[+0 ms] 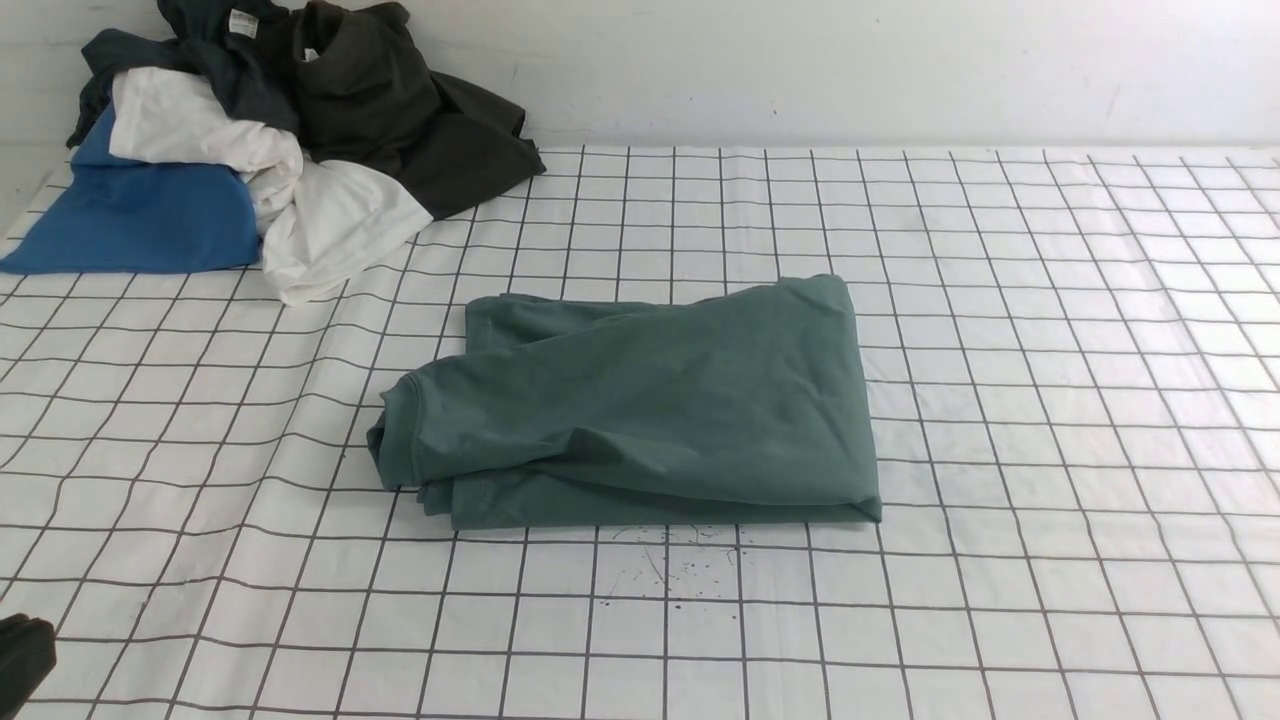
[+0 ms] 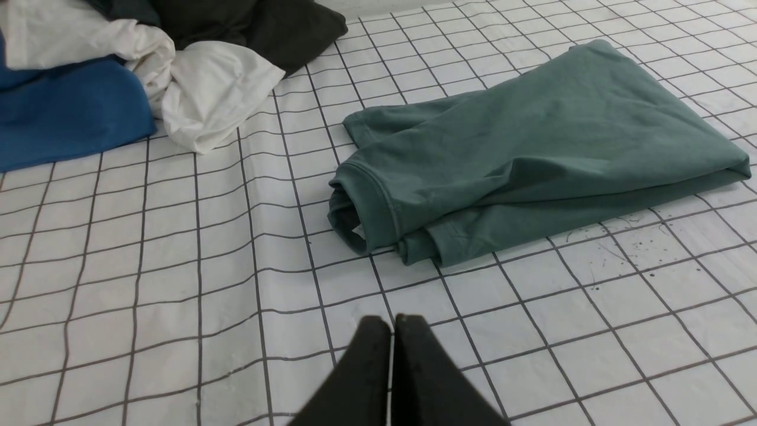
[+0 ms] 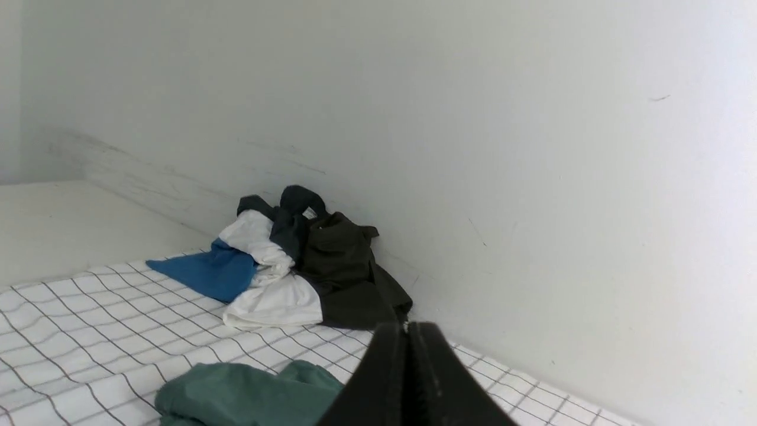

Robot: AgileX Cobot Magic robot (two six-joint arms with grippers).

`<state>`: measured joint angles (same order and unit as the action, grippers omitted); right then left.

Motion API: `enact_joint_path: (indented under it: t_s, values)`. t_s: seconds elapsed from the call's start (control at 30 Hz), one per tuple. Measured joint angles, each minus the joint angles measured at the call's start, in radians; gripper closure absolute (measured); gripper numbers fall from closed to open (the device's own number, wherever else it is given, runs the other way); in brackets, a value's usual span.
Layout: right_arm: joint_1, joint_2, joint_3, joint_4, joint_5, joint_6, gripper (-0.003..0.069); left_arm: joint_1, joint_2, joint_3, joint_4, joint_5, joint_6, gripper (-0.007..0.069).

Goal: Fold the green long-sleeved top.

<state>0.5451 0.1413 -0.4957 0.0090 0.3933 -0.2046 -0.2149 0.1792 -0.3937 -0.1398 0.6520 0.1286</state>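
The green long-sleeved top (image 1: 640, 400) lies folded into a compact rectangle in the middle of the grid-patterned table cover; its layered hem edges face the near left. It also shows in the left wrist view (image 2: 520, 148) and partly in the right wrist view (image 3: 248, 390). My left gripper (image 2: 392, 322) is shut and empty, above the cover short of the top's near-left corner; only a dark bit of that arm (image 1: 20, 650) shows in the front view. My right gripper (image 3: 407, 326) is shut and empty, raised above the table, and does not show in the front view.
A pile of other garments sits at the far left corner against the wall: a blue one (image 1: 130, 215), a white one (image 1: 320, 215), a dark olive-black one (image 1: 400, 110) and a dark navy one with a white tag (image 1: 215, 45). Small dark specks (image 1: 665, 570) mark the cover in front of the top.
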Motion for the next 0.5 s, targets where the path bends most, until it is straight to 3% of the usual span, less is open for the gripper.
enact_joint_path:
  t_s: [0.13, 0.4, 0.5]
  values:
    - [-0.119, -0.068, 0.098, -0.027, -0.003, 0.097, 0.0673, 0.0, 0.0, 0.0, 0.0, 0.0, 0.0, 0.0631]
    - [-0.531, -0.152, 0.357, -0.027, -0.009, 0.205, 0.0673, 0.0, 0.0, 0.0, -0.001, 0.0, 0.0, 0.0631]
    - [-0.605, -0.152, 0.434, -0.027, -0.009, 0.23, 0.0673, 0.0, 0.0, 0.0, -0.001, 0.0, 0.0, 0.0631]
